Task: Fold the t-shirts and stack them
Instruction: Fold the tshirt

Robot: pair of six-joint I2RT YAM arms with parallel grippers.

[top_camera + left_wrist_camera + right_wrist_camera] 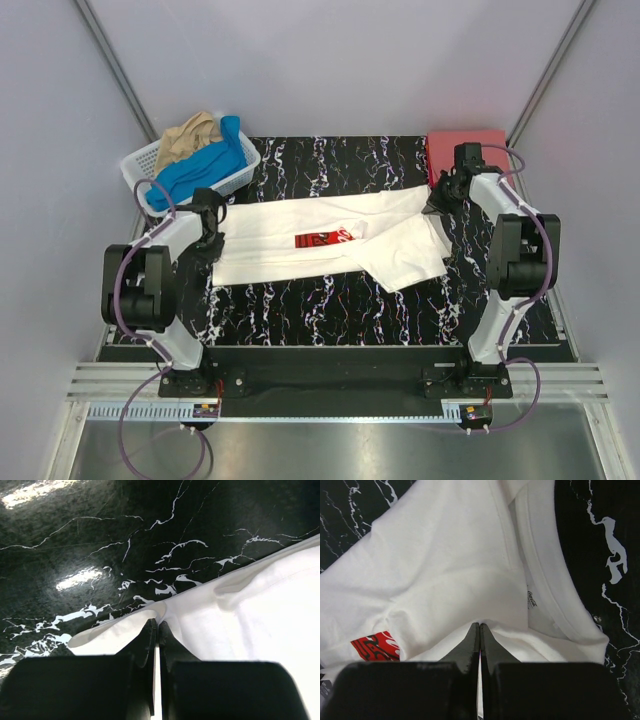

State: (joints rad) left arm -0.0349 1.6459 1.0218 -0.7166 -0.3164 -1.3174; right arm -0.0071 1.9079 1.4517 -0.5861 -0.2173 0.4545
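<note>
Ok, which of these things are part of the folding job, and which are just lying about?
Job: white cloth t-shirt with red chest print, pinched by the left gripper and right gripper; plain red t-shirt at the far right corner; blue t-shirt; tan t-shirt.
Just there: white plastic lattice basket holding those last two; black marbled table.

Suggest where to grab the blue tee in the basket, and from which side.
Pinch the raised bunched fold in the middle of the blue tee, coming straight down from above. It lies heaped beside the tan tee and over the white basket rim, so the walls block a side approach, while its crest looks free. The left gripper is nearest.
</note>
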